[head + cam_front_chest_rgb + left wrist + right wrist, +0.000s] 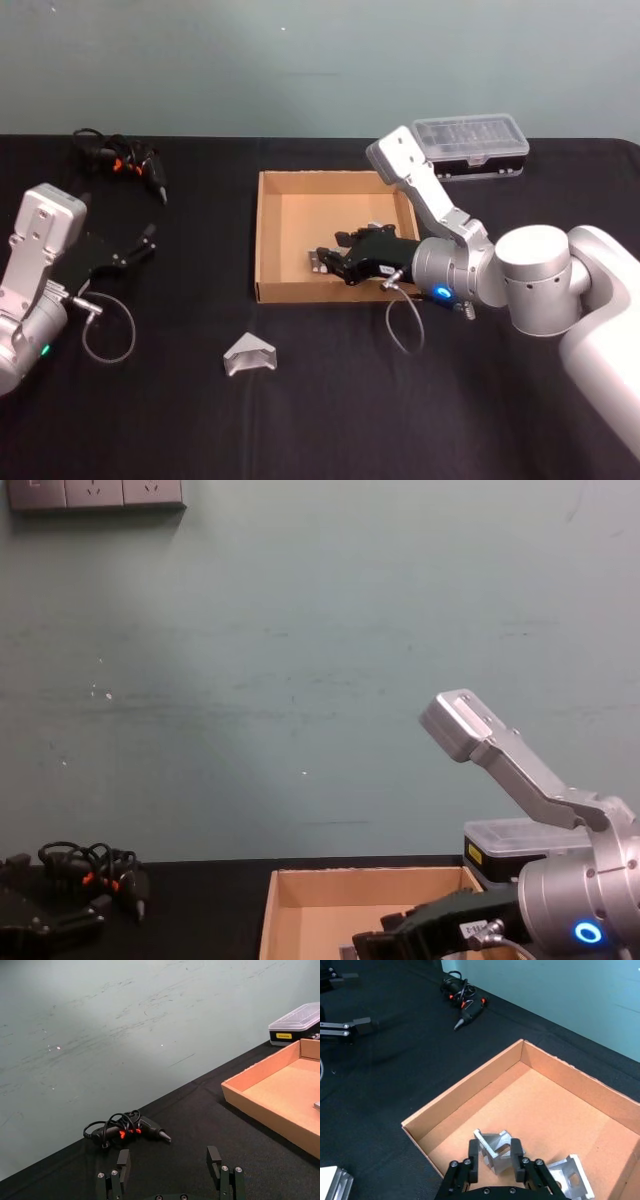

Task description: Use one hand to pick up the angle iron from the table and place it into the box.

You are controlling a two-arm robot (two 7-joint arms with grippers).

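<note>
My right gripper [322, 262] reaches into the tan cardboard box [268, 240] from the right and is opening around a silver angle iron [493, 1148], low over the box floor. In the right wrist view its black fingers [472, 1152] stand apart on both sides of the bracket. A second angle iron [570, 1180] lies on the box floor beside it. Another angle iron [250, 354] rests on the black table [450, 420] in front of the box's front left corner. At the table's left side, my left gripper [168, 1165] is parked and open, holding nothing.
A tangle of black cables with orange bits [120, 160] lies at the back left. A clear-lidded black plastic case [470, 145] stands behind the box's right corner. A teal wall runs behind the table.
</note>
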